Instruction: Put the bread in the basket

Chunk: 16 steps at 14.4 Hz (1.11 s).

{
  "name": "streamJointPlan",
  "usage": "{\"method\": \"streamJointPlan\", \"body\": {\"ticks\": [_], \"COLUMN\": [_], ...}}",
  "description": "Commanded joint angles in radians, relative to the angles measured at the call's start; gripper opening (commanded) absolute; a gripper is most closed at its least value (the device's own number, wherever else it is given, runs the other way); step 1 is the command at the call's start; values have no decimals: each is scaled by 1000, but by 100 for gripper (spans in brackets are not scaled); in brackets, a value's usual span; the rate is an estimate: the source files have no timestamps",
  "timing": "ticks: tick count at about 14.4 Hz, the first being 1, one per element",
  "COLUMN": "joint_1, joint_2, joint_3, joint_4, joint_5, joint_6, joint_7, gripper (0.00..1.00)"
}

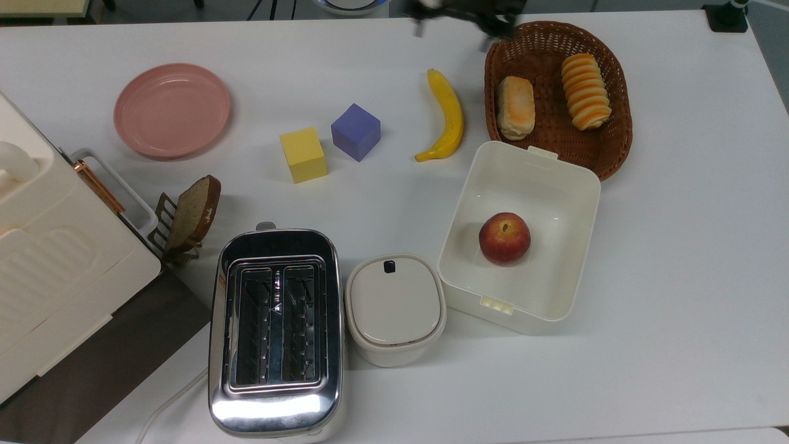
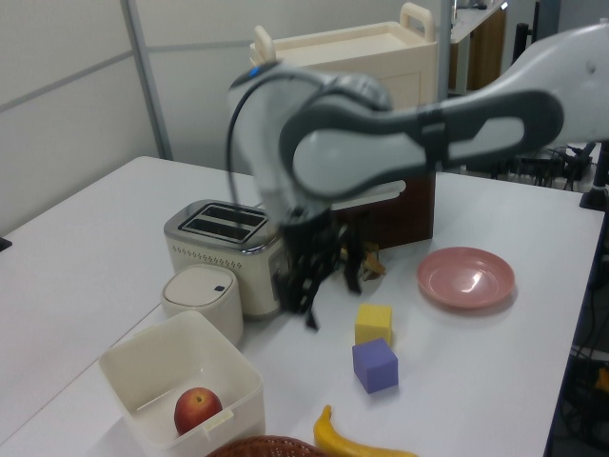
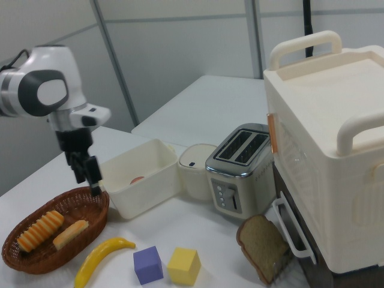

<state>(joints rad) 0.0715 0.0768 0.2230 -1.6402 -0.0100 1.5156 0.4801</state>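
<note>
The bread was seen lying flat in the basket, at the top view's left side of it, with the striped pastry set apart beside it. The gripper was raised above the basket rim, empty, fingers fully spread. An apple was contained in the white box on the table.

Two cubes on the table: one yellow cube, one purple cube. One banana, one apple, one pink plate.
</note>
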Motion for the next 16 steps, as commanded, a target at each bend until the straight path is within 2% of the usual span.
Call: {"method": "streamJointPlan", "body": {"ticks": [1,3,5,7,16], "joint_1": [-171,-220,-202,-180,-177], "joint_2": [-69,-74,-57,-36,-38], "joint_3": [18,-5,-106,-174,-183], "joint_4": [-12,-4,0,2,5], "joint_5": [-16,-16,-7,-1,-2], "joint_6": [-48,-45,1,54,48], "joint_7": [-253,-316,-379,-452,-443], "gripper": [100,100,100,100,100]}}
